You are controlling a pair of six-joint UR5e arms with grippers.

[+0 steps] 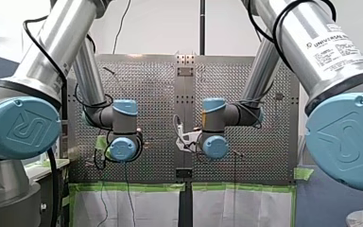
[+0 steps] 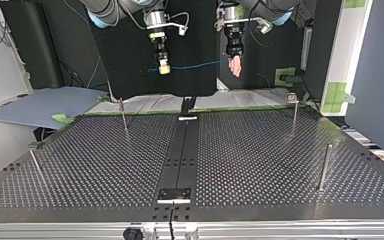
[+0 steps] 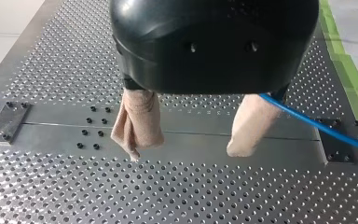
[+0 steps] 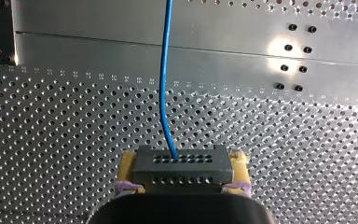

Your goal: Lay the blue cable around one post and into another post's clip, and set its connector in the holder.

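Right pincer: my right pincer [image 4: 182,164] was clenched on the plug [image 4: 179,171], its yellow pads pressing on the two ends, probably so the cable could be steered by its stiffest part.
Plug: a dark block with rows of holes, held level above the table [image 4: 51,154] and not in any holder.
Cable: the blue cable [image 4: 164,84] left the plug's face and ran straight ahead toward the other arm.
Left pincer: my left pincer [image 3: 193,135] was released, its beige pads [image 3: 137,121] well apart. The cable passed just beside one pad; I could not tell whether it touched.
Span: in the top view the cable hung nearly straight between the two pincers, high over the table's far edge.
Posts: the thin posts [image 2: 324,167] stood well apart, and the cable touched none of them, so by my judgement the routing had not begun.
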